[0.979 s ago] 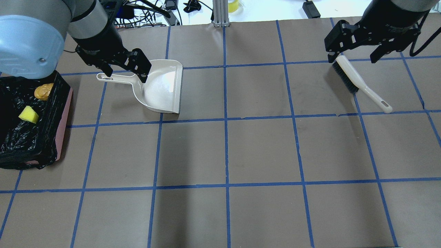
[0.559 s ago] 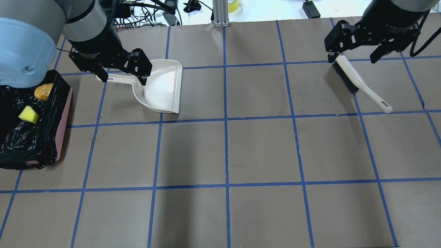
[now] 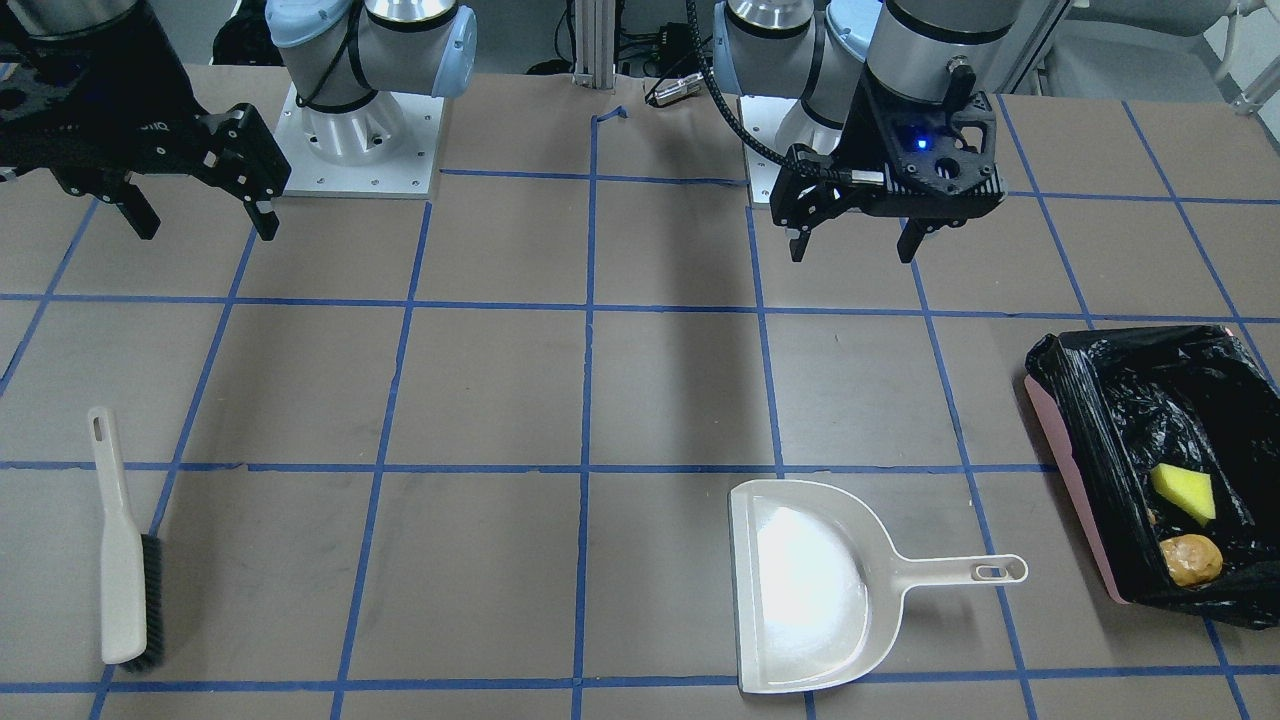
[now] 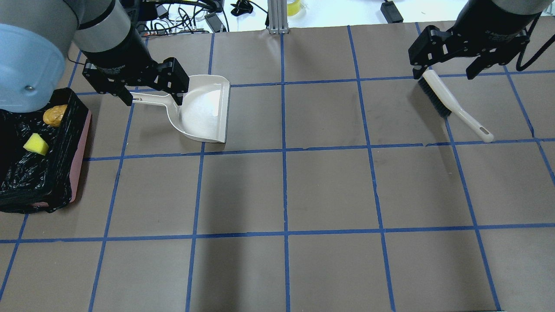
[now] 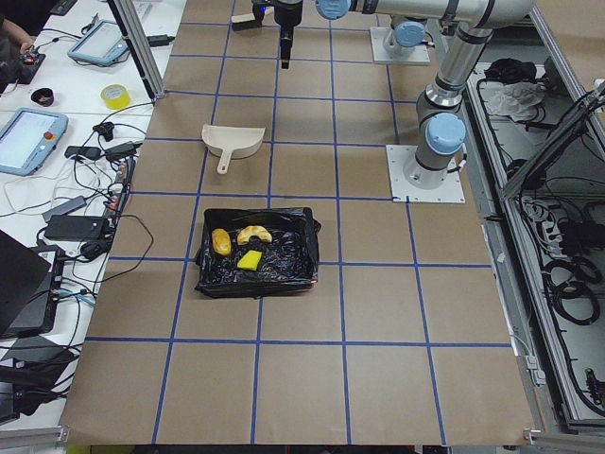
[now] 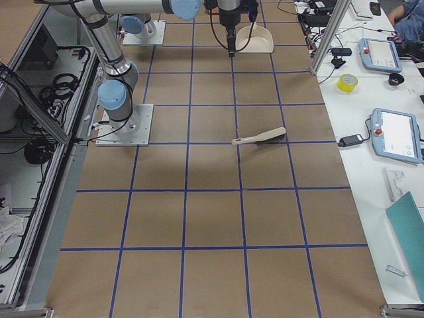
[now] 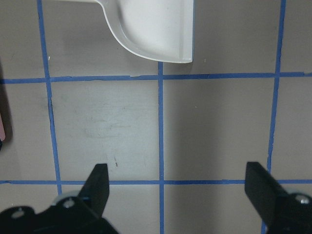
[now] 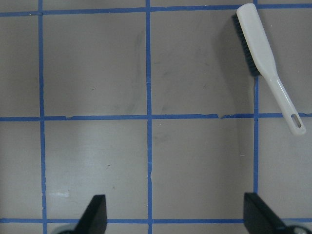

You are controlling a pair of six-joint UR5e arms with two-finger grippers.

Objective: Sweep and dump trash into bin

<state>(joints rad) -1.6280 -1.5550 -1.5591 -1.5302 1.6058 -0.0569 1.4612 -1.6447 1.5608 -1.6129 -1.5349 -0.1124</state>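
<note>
Wide-spread empty fingers on left gripper (image 3: pixel 851 252) and right gripper (image 3: pixel 208 230), white plastic dustpan (image 3: pixel 800 590) flat near black-bagged pink bin (image 3: pixel 1062 460) edge, brown desk (image 3: pixel 500 390) strip between.

Bright, even overhead light; glare whitens the dustpan (image 3: pixel 800 570); the bin (image 3: pixel 1100 450) liner glints; soft shadows stretch toward six o'clock in the overhead view; focus sharp.

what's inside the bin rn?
The bin holds a black bag liner, golden-brown lump, yellow-green wedge and crescent slice. Anything under the bag's folds is hidden.
</note>
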